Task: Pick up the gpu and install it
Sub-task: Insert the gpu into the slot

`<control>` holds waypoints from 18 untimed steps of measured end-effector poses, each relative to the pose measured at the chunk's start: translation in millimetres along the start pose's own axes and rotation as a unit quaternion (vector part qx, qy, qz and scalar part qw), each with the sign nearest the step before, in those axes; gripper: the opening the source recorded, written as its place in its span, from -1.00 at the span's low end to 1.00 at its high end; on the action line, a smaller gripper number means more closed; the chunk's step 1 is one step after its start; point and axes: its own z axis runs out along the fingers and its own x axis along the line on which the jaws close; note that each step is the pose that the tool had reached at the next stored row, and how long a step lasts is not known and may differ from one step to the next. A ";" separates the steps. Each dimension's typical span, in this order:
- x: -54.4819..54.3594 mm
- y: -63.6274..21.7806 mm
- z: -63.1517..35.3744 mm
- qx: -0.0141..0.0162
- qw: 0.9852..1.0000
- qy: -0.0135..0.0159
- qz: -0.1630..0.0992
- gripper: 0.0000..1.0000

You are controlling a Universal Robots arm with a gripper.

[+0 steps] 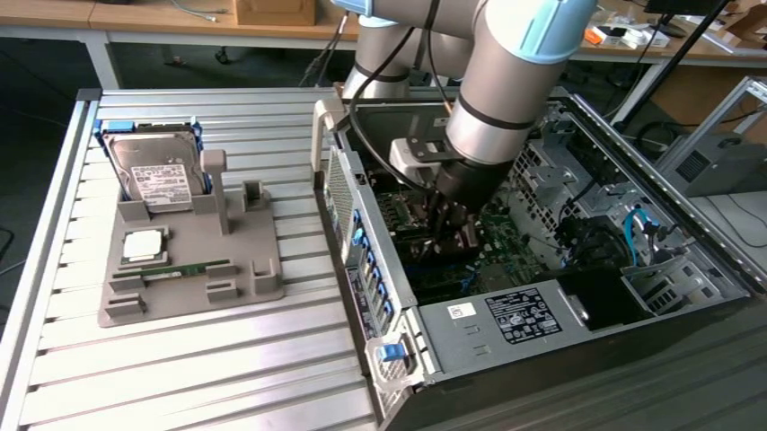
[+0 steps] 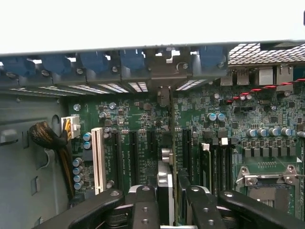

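The thin flat card with a brownish-green circuit board face, the gpu point(image 2: 170, 157), stands on edge between the pads of my claw point(image 2: 169, 202), which is clamped on it from both sides. I judge the pick-up done: the card is off the bench and inside the open black and silver computer case point(image 1: 515, 319), with its lower edge down among the long black expansion slots point(image 2: 133, 155) of the green motherboard point(image 2: 228, 112). Whether it is fully seated I cannot tell.

Just beside my claw, past the black slots, lies a white slot point(image 2: 98, 160), and beyond that a bundle of yellow and black wires point(image 2: 55, 138) against the case wall. Well apart from my claw, outside the case, a grey moulded holder point(image 1: 192, 269) carries a silver hard drive with a white label point(image 1: 156, 175), a square silver processor chip point(image 1: 144, 244) and a narrow green RAM stick point(image 1: 180, 271); several of its other cradles are bare.
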 end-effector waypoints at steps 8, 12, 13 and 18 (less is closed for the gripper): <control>-5.8 0.2 0.8 0.000 1.000 0.000 0.000 -0.45; -6.0 0.2 0.9 0.000 1.000 0.003 0.000 -0.45; -5.9 0.3 0.9 0.000 1.000 0.006 0.000 -0.45; -6.0 0.3 0.9 0.000 1.000 0.009 0.000 -0.45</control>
